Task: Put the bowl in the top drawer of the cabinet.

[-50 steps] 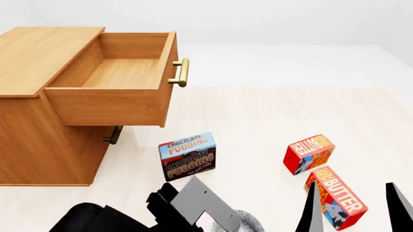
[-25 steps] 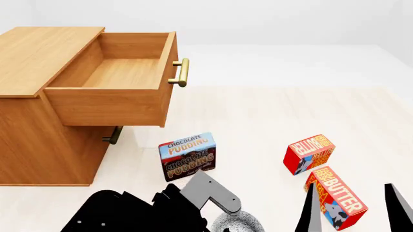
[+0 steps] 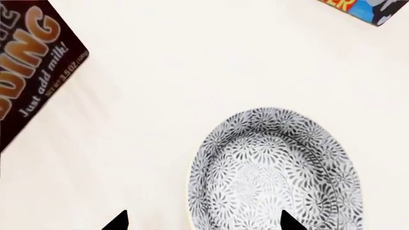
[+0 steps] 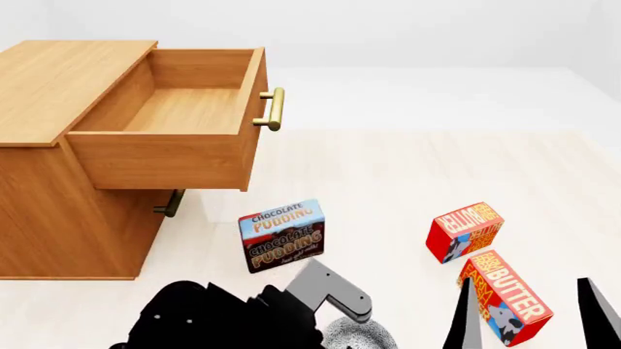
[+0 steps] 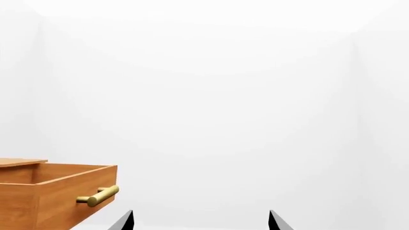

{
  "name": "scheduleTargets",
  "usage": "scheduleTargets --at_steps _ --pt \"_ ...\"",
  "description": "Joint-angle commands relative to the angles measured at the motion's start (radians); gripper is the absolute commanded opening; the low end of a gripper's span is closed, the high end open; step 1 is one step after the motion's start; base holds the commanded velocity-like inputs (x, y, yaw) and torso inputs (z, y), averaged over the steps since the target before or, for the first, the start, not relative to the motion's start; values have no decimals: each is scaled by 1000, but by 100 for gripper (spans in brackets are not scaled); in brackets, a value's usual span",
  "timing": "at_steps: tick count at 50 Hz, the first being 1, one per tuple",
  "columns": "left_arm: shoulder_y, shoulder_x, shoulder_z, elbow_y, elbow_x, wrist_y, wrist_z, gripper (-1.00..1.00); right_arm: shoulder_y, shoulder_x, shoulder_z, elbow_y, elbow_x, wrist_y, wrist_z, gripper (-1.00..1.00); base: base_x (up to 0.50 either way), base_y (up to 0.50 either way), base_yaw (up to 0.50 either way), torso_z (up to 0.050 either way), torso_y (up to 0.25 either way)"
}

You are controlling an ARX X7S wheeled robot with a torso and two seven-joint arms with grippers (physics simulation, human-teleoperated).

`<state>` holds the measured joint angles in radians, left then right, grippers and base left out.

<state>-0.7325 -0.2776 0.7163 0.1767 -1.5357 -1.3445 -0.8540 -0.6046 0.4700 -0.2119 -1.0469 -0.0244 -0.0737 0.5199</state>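
The bowl (image 3: 275, 172), grey-and-white speckled, stands upright on the pale floor; in the head view only a sliver of the bowl (image 4: 361, 337) shows under my left arm. My left gripper (image 3: 204, 221) hangs open above it, one fingertip (image 3: 290, 221) over the bowl's inside and the other outside its rim. The cabinet (image 4: 58, 80) stands at the far left with the top drawer (image 4: 174, 109) pulled out and nothing in it. My right gripper (image 5: 201, 221) is open, holds nothing and faces the white wall.
A chocolate pudding box (image 4: 281, 236) stands just beyond the bowl, close to my left arm. Two red butter boxes (image 4: 466, 231) (image 4: 505, 298) lie to the right, by my right fingers (image 4: 467, 313). The lower drawer's handle (image 4: 170, 203) sits under the open drawer.
My left arm has moved only a little over the bowl, hiding about as much of it in the head view as before. The right arm, boxes and drawer have not moved.
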Motion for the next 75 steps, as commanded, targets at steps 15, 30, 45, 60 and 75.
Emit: scheduleTargets --at_steps 15,30,45,60,75 --pt "-42 41 124 -130 156 44 119 100 -31 -165 92 0 4 -3 -182 100 0 0 0 0 0" --pt "-50 64 171 -181 215 89 188 100 -46 -232 127 1 3 -15 -254 100 0 0 0 0 0" --pt "-48 54 193 -187 221 92 193 -100 -50 -284 155 0 4 -17 -310 100 0 0 0 0 0" --pt "-59 46 193 -193 211 98 193 -100 -57 -370 194 0 1 -28 -400 100 0 0 0 0 0" --pt "-81 18 148 -120 166 109 158 -100 -53 -430 214 0 -2 -22 -462 100 0 0 0 0 0"
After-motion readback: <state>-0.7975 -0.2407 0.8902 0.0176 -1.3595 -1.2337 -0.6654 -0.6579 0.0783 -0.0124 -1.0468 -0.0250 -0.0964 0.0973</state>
